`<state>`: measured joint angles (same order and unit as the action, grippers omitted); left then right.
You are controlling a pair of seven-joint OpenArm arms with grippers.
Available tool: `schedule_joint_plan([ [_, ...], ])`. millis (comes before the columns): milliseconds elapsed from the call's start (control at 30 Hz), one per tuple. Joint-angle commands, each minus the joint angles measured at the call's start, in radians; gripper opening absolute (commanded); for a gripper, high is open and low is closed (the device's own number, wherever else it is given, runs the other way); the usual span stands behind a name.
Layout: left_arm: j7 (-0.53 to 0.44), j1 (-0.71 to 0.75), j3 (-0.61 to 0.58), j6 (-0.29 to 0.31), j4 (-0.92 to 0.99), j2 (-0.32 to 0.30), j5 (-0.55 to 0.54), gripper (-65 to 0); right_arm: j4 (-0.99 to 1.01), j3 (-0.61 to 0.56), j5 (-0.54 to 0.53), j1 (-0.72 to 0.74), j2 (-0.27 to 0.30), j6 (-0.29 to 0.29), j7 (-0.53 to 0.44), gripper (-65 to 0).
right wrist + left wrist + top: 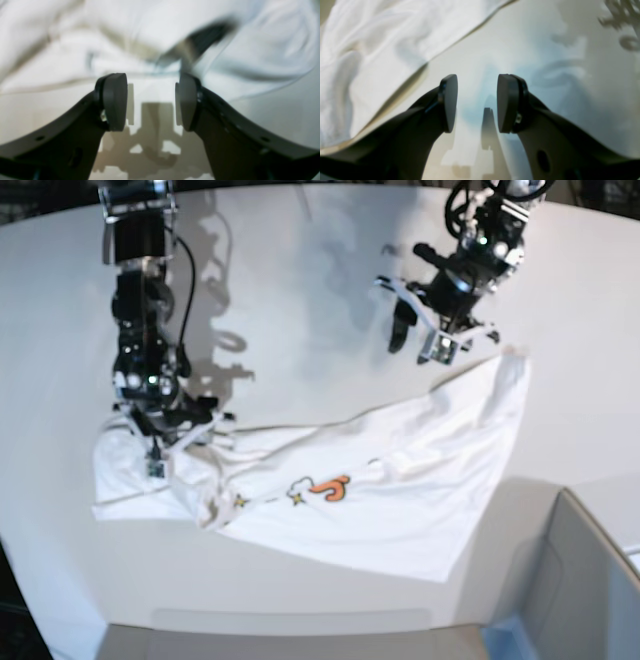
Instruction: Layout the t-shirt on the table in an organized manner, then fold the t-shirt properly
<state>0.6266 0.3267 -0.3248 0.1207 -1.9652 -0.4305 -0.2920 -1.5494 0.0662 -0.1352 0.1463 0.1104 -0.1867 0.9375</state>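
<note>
Nearest you at the right corner stands a grey box (590, 580). Beyond it, the white t-shirt (400, 480) lies spread but creased across the white table (300, 270), its orange print (328, 489) facing up, its left end bunched and its right corner reaching far right. Your right gripper (151, 100) hangs low at that bunched left end, jaws apart, nothing between them, with cloth just beyond the pads. Your left gripper (477, 102) hovers over bare table just beside the shirt's far right corner, jaws likewise apart and empty.
</note>
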Motion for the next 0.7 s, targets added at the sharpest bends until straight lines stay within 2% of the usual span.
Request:
schedule_joint_plan([
  [0, -0.021, -0.004, -0.003, -0.005, -0.018, -0.008, 0.003, -39.4, -0.016, 0.008, -0.011, 0.022, -0.001, 0.005, -0.010, -32.1],
  [233, -0.021, -0.005, -0.006, -0.005, -0.018, -0.008, 0.003, -39.4, 0.089, 0.013, -0.011, 0.089, 0.015, 0.006, -0.015, -32.1],
  [400, -0.021, -0.005, -0.006, -0.005, -0.018, -0.008, 0.003, -39.4, 0.185, 0.013, -0.011, 0.108, 0.016, 0.006, -0.124, -32.1],
  [667, -0.021, -0.008, -0.006, -0.005, -0.018, -0.008, 0.003, -39.4, 0.208, 0.005, -0.011, 0.161, 0.013, 0.008, -0.130, -32.1],
])
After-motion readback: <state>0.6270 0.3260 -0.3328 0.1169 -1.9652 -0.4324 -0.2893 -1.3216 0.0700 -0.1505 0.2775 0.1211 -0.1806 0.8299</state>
